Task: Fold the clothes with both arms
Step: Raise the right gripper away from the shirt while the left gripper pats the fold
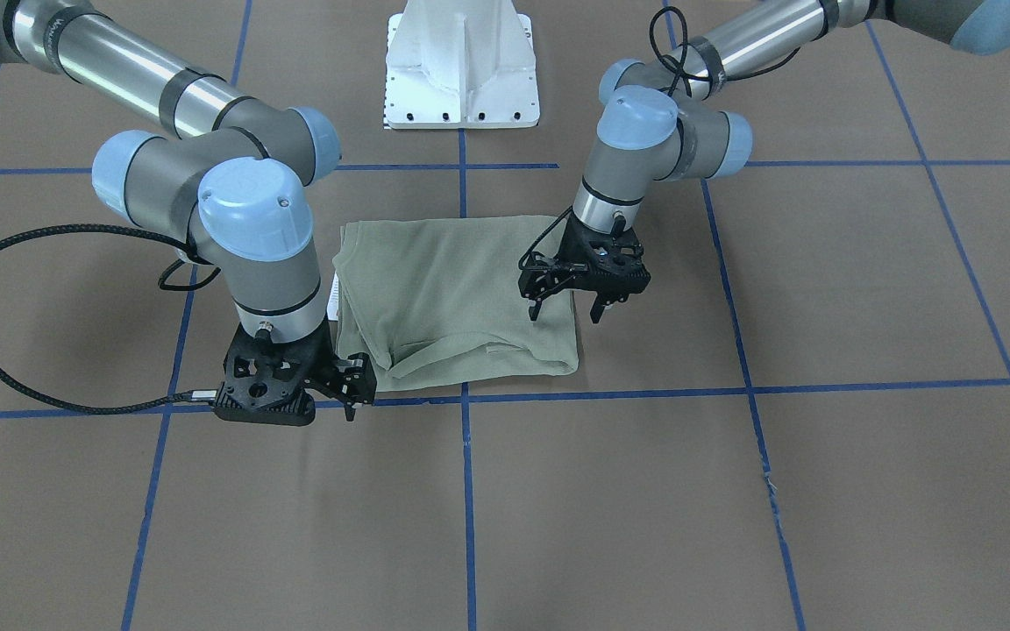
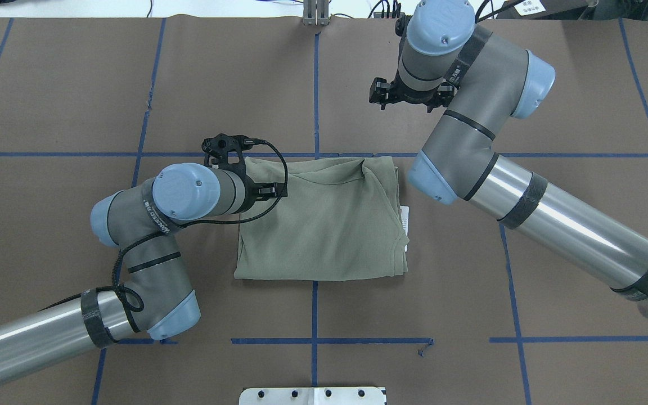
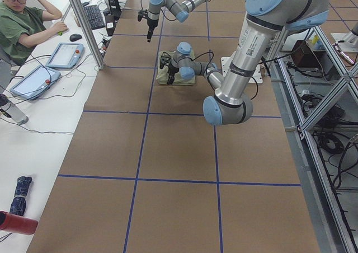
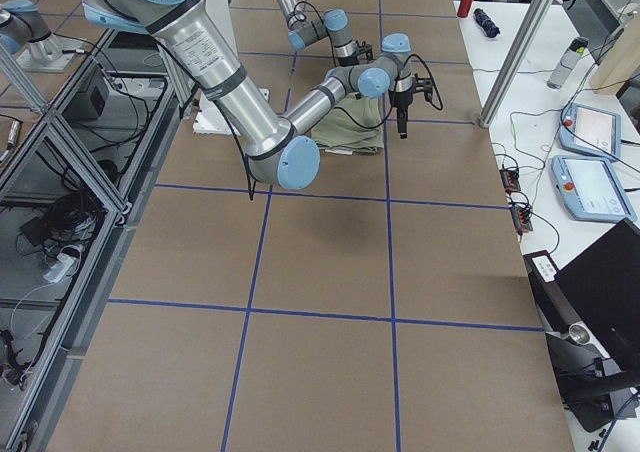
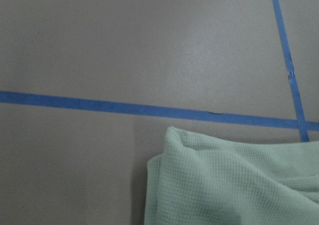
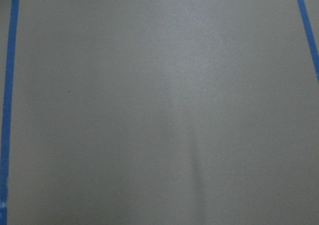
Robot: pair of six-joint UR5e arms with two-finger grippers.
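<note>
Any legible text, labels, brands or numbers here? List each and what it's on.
None can be quoted.
Left arm strap: white lettering, too blurred to read.
Right arm strap: white lettering, too blurred.
Left arm's silver tube: dark print, too small.
Hang tag by the shirt: no print legible.

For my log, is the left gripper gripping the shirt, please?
No: the left gripper hangs open over the shirt, nothing between its fingers.

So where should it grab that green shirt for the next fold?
Likely the shirt's corner on the robot's left, farthest from its base, pinched from above and outside. The shirt lies flat, so only edges offer a grip; there the layers curl up a little, and the open left tool hangs right by it.
</note>
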